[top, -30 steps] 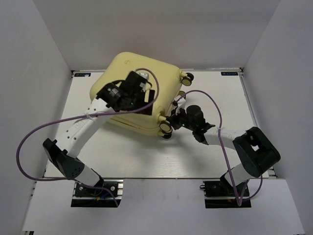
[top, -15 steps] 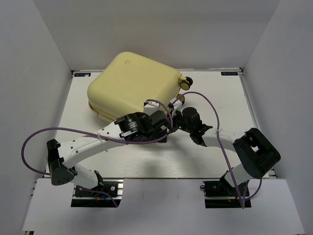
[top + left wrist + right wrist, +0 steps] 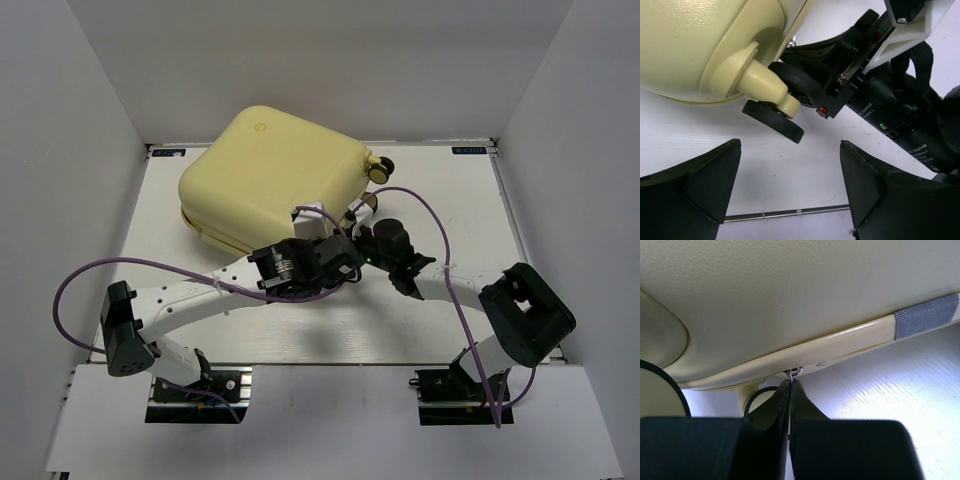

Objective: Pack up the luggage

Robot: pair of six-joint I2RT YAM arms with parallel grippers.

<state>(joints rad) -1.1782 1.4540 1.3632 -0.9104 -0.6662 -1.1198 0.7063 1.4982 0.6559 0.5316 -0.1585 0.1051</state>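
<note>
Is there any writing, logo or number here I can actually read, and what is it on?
Nothing can be read for certain.
Small white print on the black body of the right arm: too blurred to read.
Round mark on the suitcase: too small to make out.
Two blue stickers at the far corners of the table: too small to read.

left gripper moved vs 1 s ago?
Yes. The left gripper left the top of the luggage and came toward the near edge of the table, rightward, to the near-right wheel.
</note>
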